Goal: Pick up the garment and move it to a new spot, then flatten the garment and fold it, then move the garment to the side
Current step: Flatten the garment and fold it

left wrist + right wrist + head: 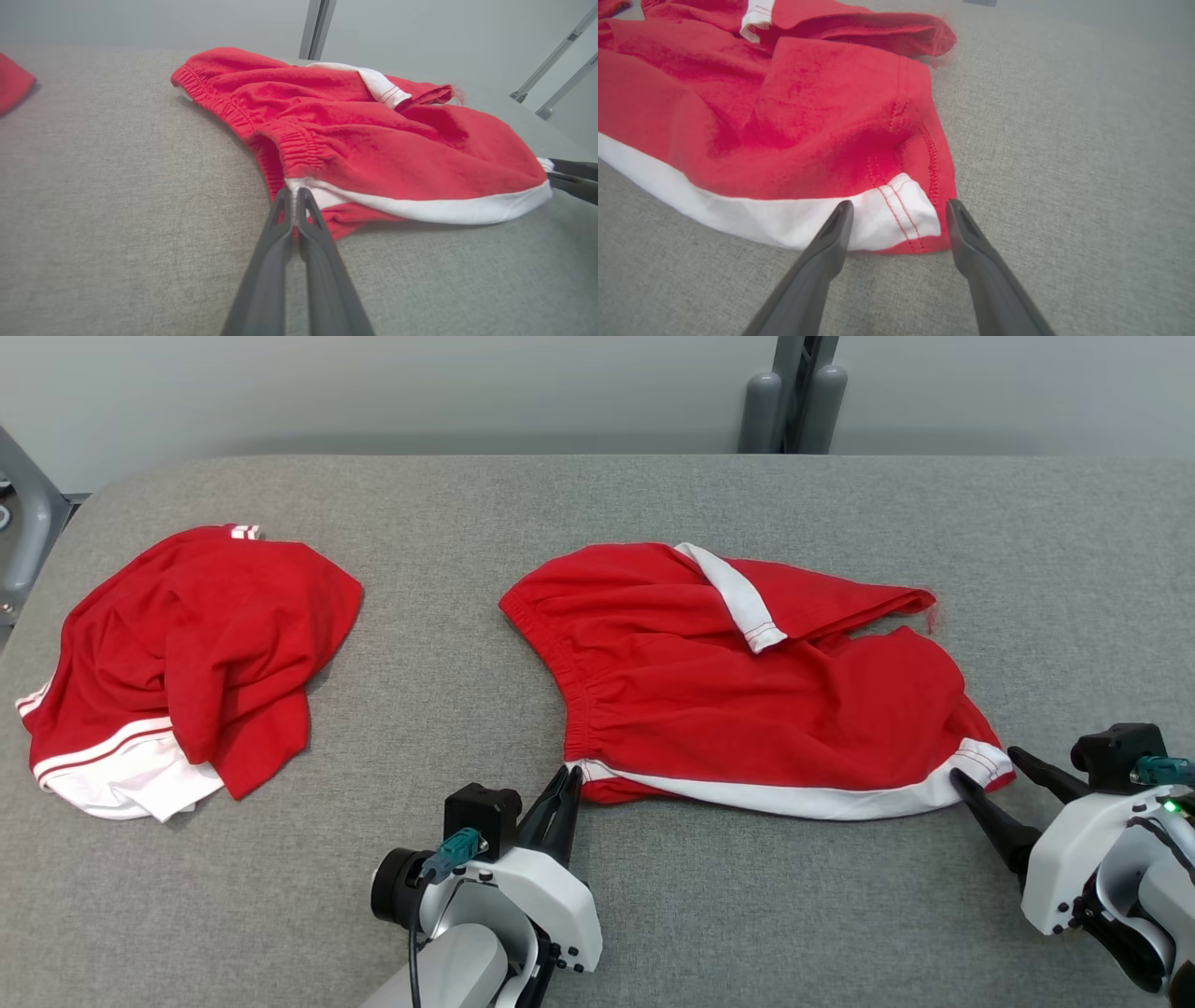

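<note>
Two red garments on a grey desk (653, 915).

Head view: the garment (747, 709), shorts with a white band (794, 798), lies mid-desk, partly spread, with a flap turned over at the far side. The second garment (187, 653) lies crumpled, well apart to the left. The left claw (568, 777) is clenched at the waistband corner. The right claw (983, 763) is released, with a finger on either side of the hem corner.

Left wrist view: the left claw (294, 191) has its fingers pressed together, with the end of the white band pinched at the tips.

Right wrist view: the right claw (900, 204) is spread, the stitched corner between its fingers, not yet gripped.

Step judged: flattening. Close the right claw well over the corner and take both layers. Then draw the claws apart, low and evenly, so the near edge goes taut without dragging the cloth.
</note>
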Tool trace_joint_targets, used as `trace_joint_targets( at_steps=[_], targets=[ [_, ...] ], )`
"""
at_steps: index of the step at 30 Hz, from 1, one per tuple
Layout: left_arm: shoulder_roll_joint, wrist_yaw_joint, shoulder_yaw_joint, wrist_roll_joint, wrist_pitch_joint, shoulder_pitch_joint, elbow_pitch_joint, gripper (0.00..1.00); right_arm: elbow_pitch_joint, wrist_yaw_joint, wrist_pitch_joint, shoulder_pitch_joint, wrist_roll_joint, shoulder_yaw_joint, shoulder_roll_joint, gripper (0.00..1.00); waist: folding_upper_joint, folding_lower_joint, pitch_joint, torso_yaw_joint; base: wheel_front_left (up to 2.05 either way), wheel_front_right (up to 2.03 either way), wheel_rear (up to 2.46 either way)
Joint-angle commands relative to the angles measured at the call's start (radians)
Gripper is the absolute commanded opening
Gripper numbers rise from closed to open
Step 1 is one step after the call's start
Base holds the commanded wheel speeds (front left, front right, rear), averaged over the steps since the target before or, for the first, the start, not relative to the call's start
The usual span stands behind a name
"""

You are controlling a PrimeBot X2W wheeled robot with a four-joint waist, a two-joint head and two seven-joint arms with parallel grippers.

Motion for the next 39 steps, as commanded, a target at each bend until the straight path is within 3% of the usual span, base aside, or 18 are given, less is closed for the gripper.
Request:
trace_joint_targets(
  at_steps=[1, 12, 22, 23, 24, 25, 26, 34, 39],
  targets=[
    [0.006, 0.002, 0.003, 0.0, -0.003, 0.005, 0.0, 0.0, -0.003, 0.0, -0.011, -0.016, 0.019, 0.023, -0.01, 1.0, 0.0, 0.0, 0.001, -0.003, 0.0, 0.0, 0.0],
    [0.006, 0.0, -0.003, 0.002, -0.003, 0.004, -0.001, 0.0, -0.008, 0.0, -0.037, -0.058, 0.076, 0.145, -0.029, 1.0, 0.0, 0.0, 0.008, -0.005, 0.0, 0.0, 0.0],
    [0.006, -0.005, -0.019, -0.015, -0.003, 0.013, 0.004, 0.0, -0.031, 0.0, -0.044, -0.064, 0.091, 0.173, -0.04, 1.0, 0.0, 0.0, -0.003, 0.011, 0.0, 0.0, 0.0],
    [0.006, -0.005, -0.019, -0.015, -0.003, 0.012, 0.004, 0.0, -0.034, 0.0, -0.044, -0.063, 0.087, 0.171, -0.041, 0.84, 0.0, 0.0, -0.002, 0.012, 0.0, 0.0, 0.0],
    [0.006, -0.004, -0.018, -0.015, -0.003, 0.012, 0.003, 0.0, -0.036, 0.0, -0.044, -0.06, 0.089, 0.171, -0.042, 0.35, 0.0, 0.0, -0.002, 0.013, 0.0, 0.0, 0.0],
    [0.006, -0.003, -0.017, -0.015, -0.003, 0.01, 0.002, 0.0, -0.038, 0.0, -0.044, -0.06, 0.089, 0.171, -0.044, 0.08, 0.0, 0.0, 0.0, 0.014, 0.0, 0.0, 0.0],
    [0.006, -0.001, -0.015, -0.015, -0.003, 0.008, 0.001, 0.0, -0.038, 0.0, -0.044, -0.063, 0.085, 0.17, -0.047, 0.0, 0.0, 0.0, 0.001, 0.014, 0.0, 0.0, 0.0],
    [0.006, 0.002, -0.001, -0.012, -0.003, 0.007, -0.002, 0.0, -0.055, 0.0, -0.044, -0.054, 0.078, 0.13, -0.054, 0.0, 0.0, 0.0, -0.001, 0.012, 0.0, 0.0, 0.0],
    [0.006, -0.013, 0.03, 0.0, -0.003, 0.024, -0.009, 0.0, -0.101, 0.0, -0.044, -0.023, 0.085, 0.006, -0.049, 0.0, 0.0, 0.0, -0.029, 0.006, 0.0, 0.0, 0.0]
  ],
)
